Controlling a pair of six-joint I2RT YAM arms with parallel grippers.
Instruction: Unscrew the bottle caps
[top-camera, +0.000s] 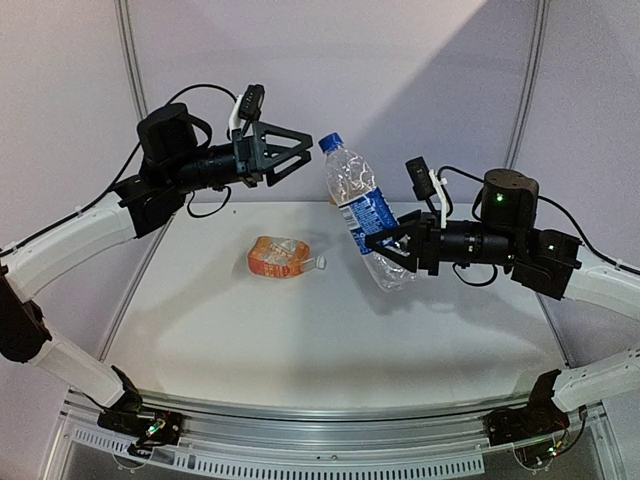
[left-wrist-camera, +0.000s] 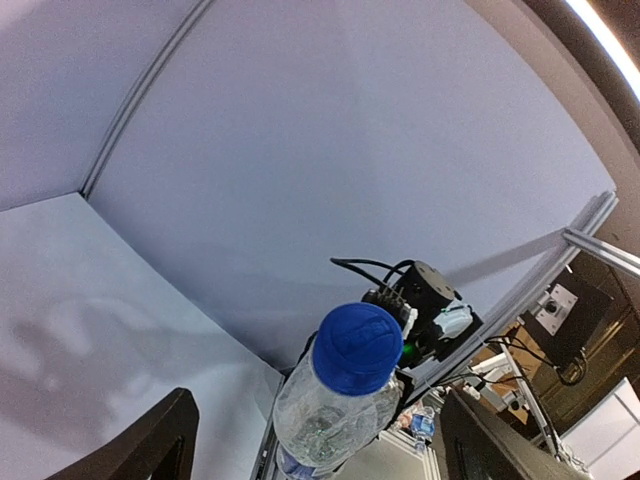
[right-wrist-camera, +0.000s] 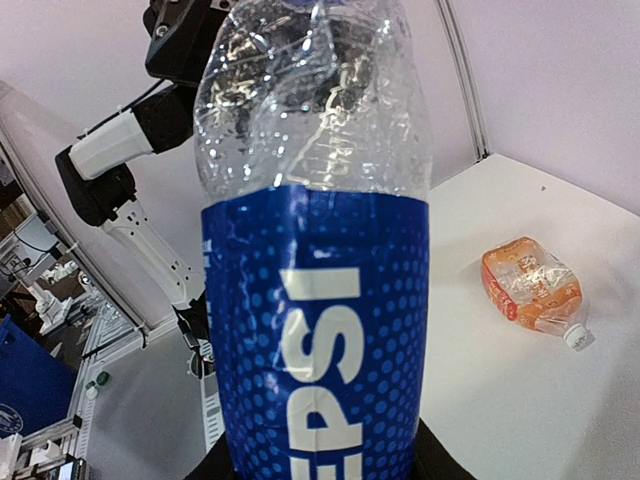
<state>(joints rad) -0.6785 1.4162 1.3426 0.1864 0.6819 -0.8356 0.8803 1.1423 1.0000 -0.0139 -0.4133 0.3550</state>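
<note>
Presently: orange bottle (top-camera: 278, 257), white cap (top-camera: 321, 263) fitted, is laid flat left of the clear bottle (top-camera: 350, 185). That clear bottle is pinched low by the right gripper (top-camera: 385, 246) and tilted, evidently so its blue cap (top-camera: 330, 142) is presented to the left gripper (top-camera: 293, 158), spread wide just beside it.

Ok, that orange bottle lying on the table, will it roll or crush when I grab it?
The orange bottle lies on its side and looks flat-sided, so it probably slides rather than rolls. Its plastic looks creased, so it may dent under a claw. Its white cap is small, likely fiddly.
</note>
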